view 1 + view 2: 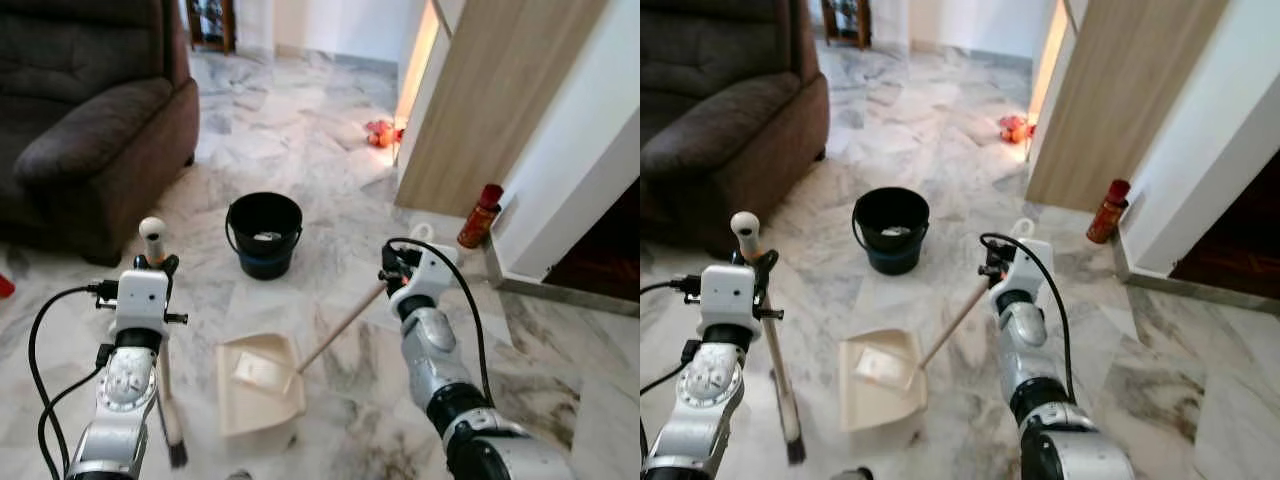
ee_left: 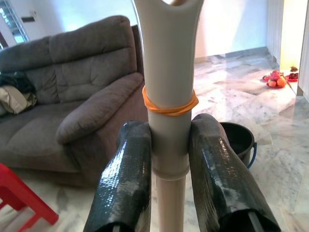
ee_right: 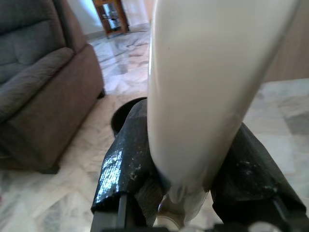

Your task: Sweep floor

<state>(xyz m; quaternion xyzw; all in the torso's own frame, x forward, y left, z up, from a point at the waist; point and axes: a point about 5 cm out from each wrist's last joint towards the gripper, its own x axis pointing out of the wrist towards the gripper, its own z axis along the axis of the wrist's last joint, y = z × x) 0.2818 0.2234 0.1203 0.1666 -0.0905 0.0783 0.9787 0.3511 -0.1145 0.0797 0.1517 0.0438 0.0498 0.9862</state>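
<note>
My left gripper (image 1: 155, 262) is shut on the broom handle (image 2: 166, 87), a cream pole with an orange rubber band around it; the broom (image 1: 172, 420) stands nearly upright with its dark bristles on the marble floor at the lower left. My right gripper (image 1: 392, 274) is shut on the end of the dustpan's long handle (image 1: 340, 326). The cream dustpan (image 1: 258, 385) lies flat on the floor between my arms, with some pale debris in it. A black bucket (image 1: 264, 233) stands just beyond the dustpan.
A dark brown sofa (image 1: 85, 120) fills the far left. A wooden door panel (image 1: 490, 110) and white wall stand at the right, with a red spray can (image 1: 480, 215) at their base. Small red items (image 1: 380, 132) lie farther back. Open marble floor lies ahead.
</note>
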